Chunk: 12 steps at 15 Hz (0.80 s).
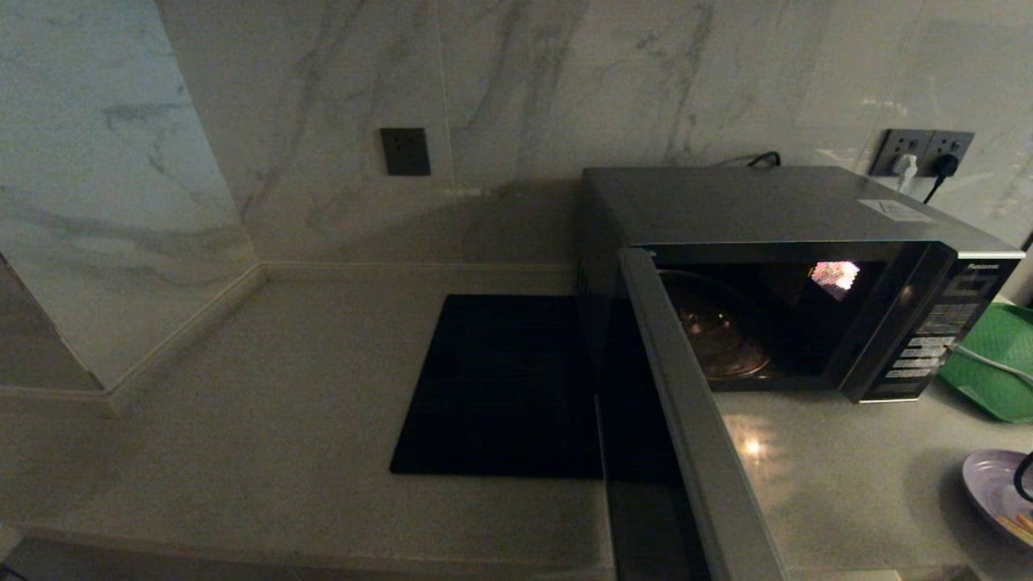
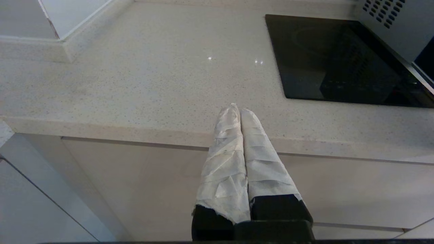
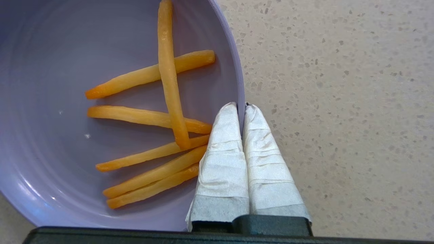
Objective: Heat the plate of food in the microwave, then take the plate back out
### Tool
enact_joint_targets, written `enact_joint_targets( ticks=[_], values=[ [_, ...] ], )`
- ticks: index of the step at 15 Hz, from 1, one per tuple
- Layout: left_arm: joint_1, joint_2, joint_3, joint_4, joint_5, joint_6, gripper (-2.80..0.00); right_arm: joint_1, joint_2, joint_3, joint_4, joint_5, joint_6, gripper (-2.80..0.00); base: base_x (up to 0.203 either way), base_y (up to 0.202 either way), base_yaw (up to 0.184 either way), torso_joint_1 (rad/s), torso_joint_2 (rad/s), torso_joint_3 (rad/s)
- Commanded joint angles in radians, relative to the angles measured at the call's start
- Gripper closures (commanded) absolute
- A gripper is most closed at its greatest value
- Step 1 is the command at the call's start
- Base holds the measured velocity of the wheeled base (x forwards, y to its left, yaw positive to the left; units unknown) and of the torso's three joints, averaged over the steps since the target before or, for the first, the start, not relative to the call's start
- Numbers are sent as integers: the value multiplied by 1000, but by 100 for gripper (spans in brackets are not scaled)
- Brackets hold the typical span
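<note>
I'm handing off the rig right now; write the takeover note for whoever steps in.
Right gripper: shut on the rim of the plate of fries, one finger inside, one outside.
Left gripper: shut, empty, parked by the counter edge.
Plate sits at the counter's right end, near the green tray.
Microwave: door swung open, nothing on the glass turntable.
Done: food heated, door opened, plate taken back out.
Left: let go of the plate, close the door.

Head high over counter [image 1: 242, 420]; wrists close, right one downward, left one more level.
</note>
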Motion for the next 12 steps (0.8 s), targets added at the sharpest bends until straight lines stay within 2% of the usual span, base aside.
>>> enact_joint_targets(
  ticks=[1, 12],
  values=[
    [0, 2, 0, 0, 1, -1, 0, -1, 21, 21, -51, -2, 3, 0, 0, 0, 0, 0, 0, 0],
    [-1, 0, 0, 0, 0, -1, 0, -7, 28, 40, -66, -3, -3, 0, 0, 0, 0, 0, 0, 0]
  ],
)
